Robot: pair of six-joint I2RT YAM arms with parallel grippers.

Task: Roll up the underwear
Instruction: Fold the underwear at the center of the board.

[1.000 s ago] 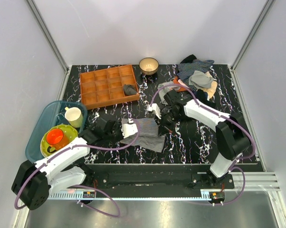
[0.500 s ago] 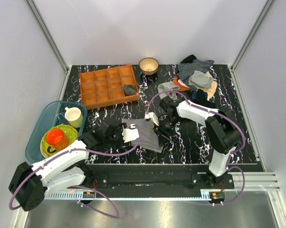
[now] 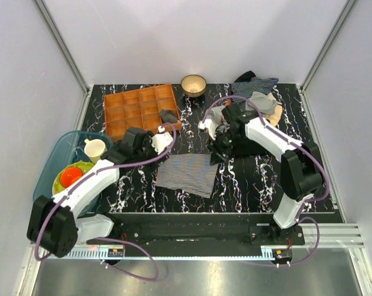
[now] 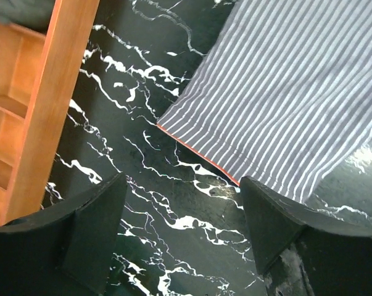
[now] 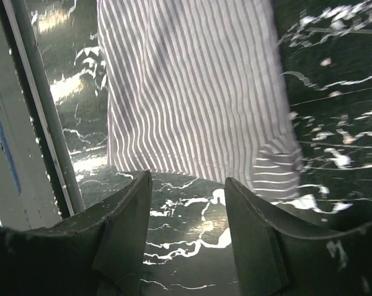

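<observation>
The underwear [image 3: 187, 174], grey-and-white striped, lies spread flat on the black marbled table [image 3: 253, 179], near the front middle. In the left wrist view the underwear [image 4: 284, 92] shows a thin red hem, and my left gripper [image 4: 182, 182] hangs open over bare table just short of that hem. From above, the left gripper [image 3: 160, 139] is at the cloth's far left. My right gripper [image 3: 218, 147] stands open at the cloth's far right corner. In the right wrist view the underwear [image 5: 192, 92] lies beyond the right gripper [image 5: 187, 179], with only table between the fingers.
An orange compartment tray [image 3: 139, 111] holding a dark grey cloth [image 3: 168, 116] sits close behind the left gripper. A bowl [image 3: 193, 83] and a clothes pile [image 3: 256, 102] are at the back. A blue bin [image 3: 56, 161] with a cup [image 3: 94, 149] stands at left.
Both grippers opened and let go of the underwear, then drew back toward the far side. The cloth now lies flat and uncovered.
</observation>
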